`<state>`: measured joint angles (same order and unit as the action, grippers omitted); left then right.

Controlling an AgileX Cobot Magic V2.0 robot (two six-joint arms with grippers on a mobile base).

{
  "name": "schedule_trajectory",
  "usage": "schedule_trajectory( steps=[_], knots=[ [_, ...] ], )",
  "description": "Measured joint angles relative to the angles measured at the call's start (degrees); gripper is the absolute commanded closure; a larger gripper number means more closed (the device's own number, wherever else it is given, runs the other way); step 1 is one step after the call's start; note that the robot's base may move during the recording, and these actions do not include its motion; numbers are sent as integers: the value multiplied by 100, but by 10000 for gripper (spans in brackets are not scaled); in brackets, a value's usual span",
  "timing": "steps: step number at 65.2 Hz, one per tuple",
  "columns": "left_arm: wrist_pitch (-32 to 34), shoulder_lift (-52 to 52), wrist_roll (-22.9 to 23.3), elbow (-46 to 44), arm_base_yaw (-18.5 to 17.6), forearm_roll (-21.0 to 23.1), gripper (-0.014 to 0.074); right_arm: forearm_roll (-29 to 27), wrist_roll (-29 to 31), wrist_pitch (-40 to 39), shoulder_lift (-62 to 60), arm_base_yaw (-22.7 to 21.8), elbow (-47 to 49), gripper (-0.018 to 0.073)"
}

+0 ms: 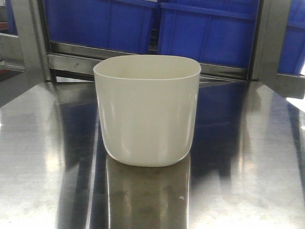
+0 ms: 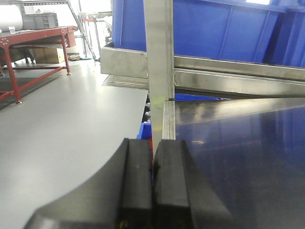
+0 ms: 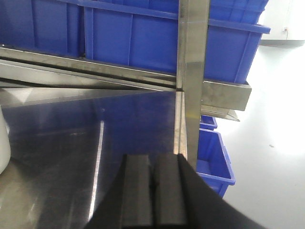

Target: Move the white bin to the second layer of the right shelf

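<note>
Pincer left (image 2: pixel 152 149) closed, level | pincer right (image 3: pixel 153 161) closed, level

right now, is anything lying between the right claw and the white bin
No. In the right wrist view only bare steel tabletop stretches from the shut right claw to the white bin at the frame's left edge.
</note>
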<state>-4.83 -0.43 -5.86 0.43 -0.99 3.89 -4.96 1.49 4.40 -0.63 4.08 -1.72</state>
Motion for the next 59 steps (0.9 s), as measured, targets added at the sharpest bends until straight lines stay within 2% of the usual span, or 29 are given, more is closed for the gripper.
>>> schedule_trajectory(
  steps=[59],
  knots=[
    [0,0,0,0,0,0,512,0,0,0,0,0,0,503]
  ],
)
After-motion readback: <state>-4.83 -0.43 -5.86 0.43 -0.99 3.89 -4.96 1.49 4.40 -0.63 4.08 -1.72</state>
